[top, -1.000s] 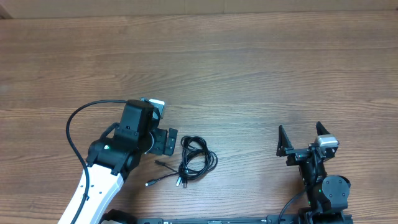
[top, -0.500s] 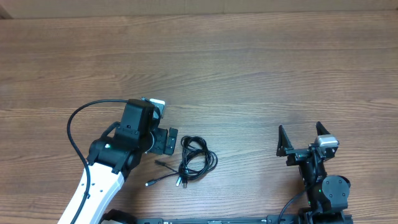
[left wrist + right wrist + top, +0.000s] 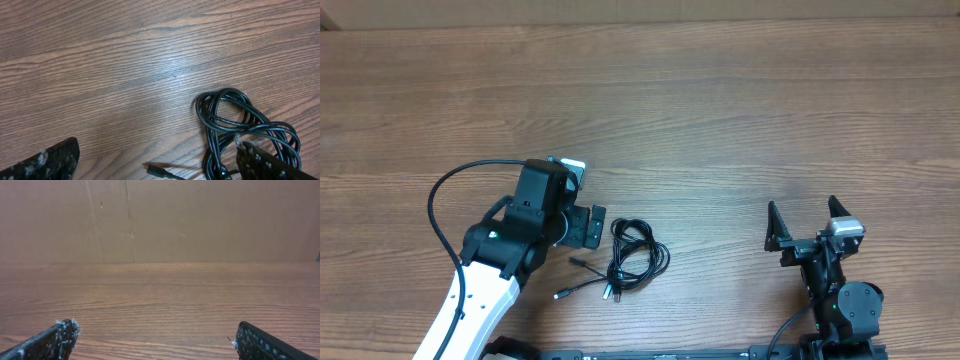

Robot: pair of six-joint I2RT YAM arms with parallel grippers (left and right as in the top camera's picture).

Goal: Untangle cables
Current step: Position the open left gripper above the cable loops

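The cables [image 3: 635, 256] are thin black cords coiled together in a small bundle on the wooden table, with loose plug ends [image 3: 582, 283] trailing to the lower left. My left gripper [image 3: 588, 226] is open and empty, just left of and above the bundle. In the left wrist view the coil [image 3: 240, 127] lies at the lower right, partly under my right-hand finger, and one plug end [image 3: 160, 171] lies between the fingers [image 3: 157, 162]. My right gripper [image 3: 809, 227] is open and empty at the table's right front, far from the cables; its wrist view [image 3: 155, 340] shows bare wood and the cardboard wall.
A thick black wire [image 3: 445, 195] loops off my left arm at the left. A brown cardboard wall [image 3: 160, 220] stands along the table's far edge.
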